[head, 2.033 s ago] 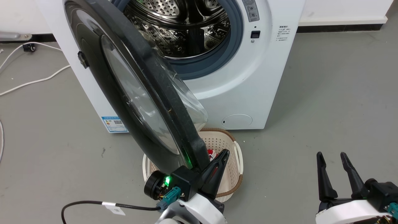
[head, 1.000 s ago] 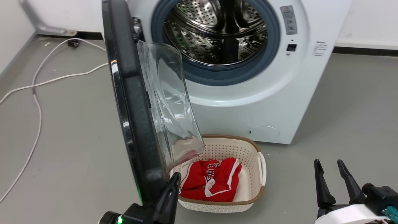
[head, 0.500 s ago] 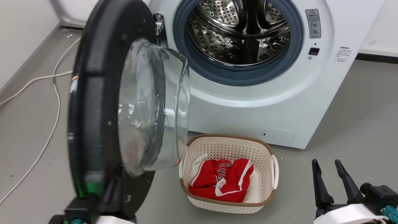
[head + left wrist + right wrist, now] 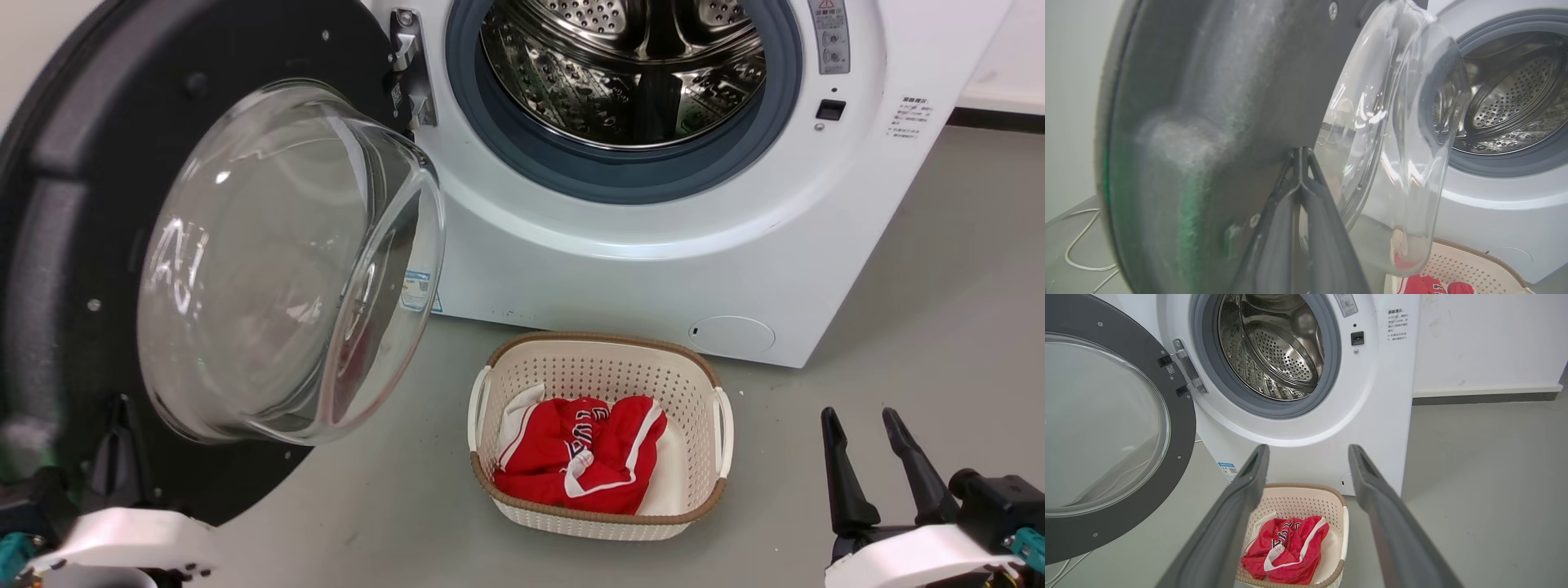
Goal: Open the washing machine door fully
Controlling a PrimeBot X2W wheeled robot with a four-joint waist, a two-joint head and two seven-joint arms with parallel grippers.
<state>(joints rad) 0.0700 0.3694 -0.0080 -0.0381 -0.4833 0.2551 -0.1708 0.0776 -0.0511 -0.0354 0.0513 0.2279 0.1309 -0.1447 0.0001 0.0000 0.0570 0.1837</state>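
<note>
The washing machine door (image 4: 57, 212) stands swung far out to the left, its black inner face and bulging glass bowl (image 4: 277, 261) turned toward me. The white washing machine (image 4: 653, 253) shows its grey gasket and steel drum (image 4: 629, 73) uncovered. My left gripper (image 4: 118, 412) sits low against the door's lower inner face. In the left wrist view that left gripper (image 4: 1300, 152) is shut, its tips meeting over the door (image 4: 1208, 94) beside the bowl. My right gripper (image 4: 865, 420) hangs open at the lower right, far from the door, holding nothing; the right gripper (image 4: 1308, 451) faces the washing machine (image 4: 1376, 400).
A cream perforated basket (image 4: 694, 367) with a red garment (image 4: 580, 457) stands on the grey floor in front of the washer, between my grippers. A white cable (image 4: 1077, 249) lies on the floor by the left wall. Open floor stretches to the right.
The door has swung further out to the left, from edge-on to showing its inner face. My left gripper went left with it. The head camera shifted. The right gripper stayed put.
</note>
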